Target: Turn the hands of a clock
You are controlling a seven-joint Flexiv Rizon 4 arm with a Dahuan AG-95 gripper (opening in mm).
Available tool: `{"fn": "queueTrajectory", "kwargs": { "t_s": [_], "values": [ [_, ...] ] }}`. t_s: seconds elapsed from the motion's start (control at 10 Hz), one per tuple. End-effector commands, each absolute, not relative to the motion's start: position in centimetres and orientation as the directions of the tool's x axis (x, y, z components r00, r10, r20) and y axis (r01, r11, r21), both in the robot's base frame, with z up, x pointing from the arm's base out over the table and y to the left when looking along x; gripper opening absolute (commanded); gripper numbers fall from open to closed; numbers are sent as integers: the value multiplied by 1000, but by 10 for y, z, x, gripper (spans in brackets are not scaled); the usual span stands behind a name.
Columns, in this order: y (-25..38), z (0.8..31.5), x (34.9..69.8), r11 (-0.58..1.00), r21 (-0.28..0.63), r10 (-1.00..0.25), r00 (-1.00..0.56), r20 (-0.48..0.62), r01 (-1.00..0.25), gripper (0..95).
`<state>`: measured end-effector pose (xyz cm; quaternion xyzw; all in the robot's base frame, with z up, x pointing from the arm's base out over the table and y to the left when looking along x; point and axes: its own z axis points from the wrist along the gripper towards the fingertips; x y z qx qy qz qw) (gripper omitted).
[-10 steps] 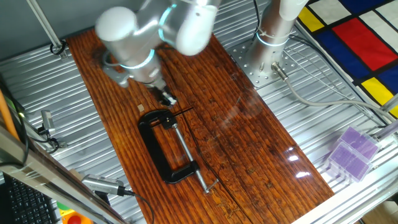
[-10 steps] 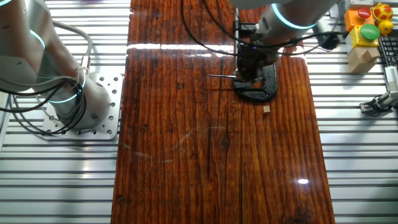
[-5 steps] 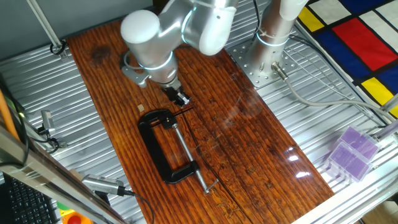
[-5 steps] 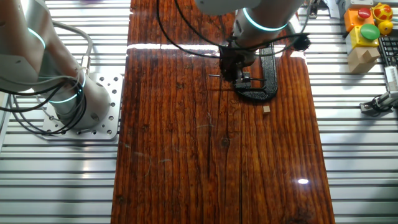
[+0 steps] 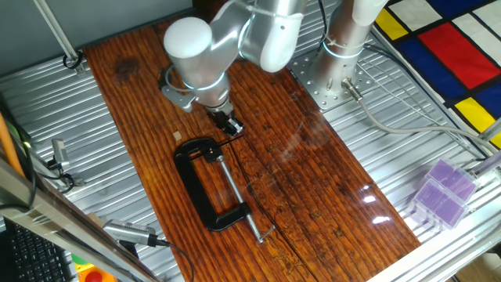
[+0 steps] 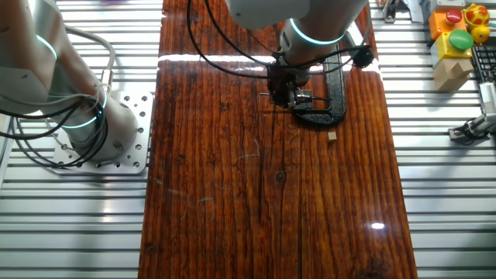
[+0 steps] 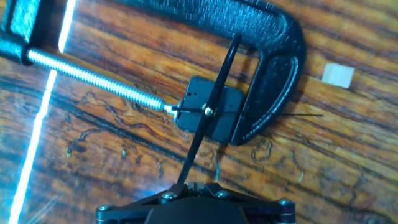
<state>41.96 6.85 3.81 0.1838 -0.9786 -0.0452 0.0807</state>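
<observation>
Clock: a small black square clock movement [image 7: 208, 112] sits in the jaw of the black C-clamp [image 7: 273, 74], pressed between the tip of the threaded screw [image 7: 99, 78] and the clamp's curved end.
Hands: a long thin black hand [image 7: 211, 102] crosses the clock's centre pin, one end lying over the clamp's frame, the other reaching down to the gripper [image 7: 199, 186]; a fine wire-like hand points out past the clamp's curved end.
Gripper: low over the wooden table [image 5: 313, 180], just beside the clamp's jaw end [image 5: 227, 125]; in the hand view the fingers are together.
C-clamp: lies flat on the table [image 5: 205, 184], screw handle at the end away from the gripper.
Small block: a pale cube [image 7: 337, 75] rests on the wood just outside the clamp's curved end.
</observation>
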Motion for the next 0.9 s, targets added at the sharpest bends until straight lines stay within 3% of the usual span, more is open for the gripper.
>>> {"fn": "queueTrajectory", "kwargs": {
  "t_s": [0.1,0.6,0.9],
  "values": [
    [70,36,417,926,116,-374,-917,137,-360,0],
    [74,32,406,868,131,-493,-861,125,-478,0],
    [78,32,405,873,135,-484,-867,120,-469,0]
  ]
}}
